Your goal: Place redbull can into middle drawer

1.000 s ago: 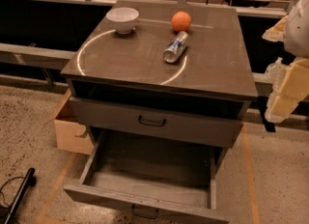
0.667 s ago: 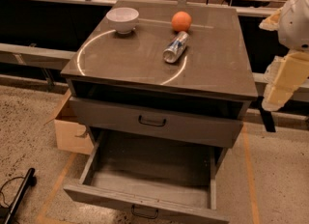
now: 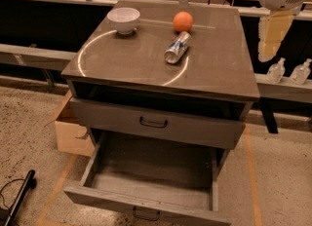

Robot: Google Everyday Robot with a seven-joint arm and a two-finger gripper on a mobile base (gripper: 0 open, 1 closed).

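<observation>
The redbull can [image 3: 176,47] lies on its side on the cabinet top [image 3: 219,69], just in front of the orange ball [image 3: 183,21]. The middle drawer [image 3: 146,203] is pulled out wide and is empty inside, with its small black handle at the bottom edge of the view. The grey drawer above it [image 3: 153,122] is shut. My gripper [image 3: 273,35] hangs at the upper right, above the cabinet's right edge, well to the right of the can and apart from it. It holds nothing that I can see.
A white bowl [image 3: 124,19] stands at the cabinet top's back left. A cardboard box [image 3: 73,132] sits on the floor left of the cabinet. Two clear bottles [image 3: 275,70] stand on a ledge at the right. A black object [image 3: 17,200] lies at the bottom left.
My arm has risen and shifted a little left, from beside the cabinet's right edge to above it. The can, ball, bowl and drawers have not moved.
</observation>
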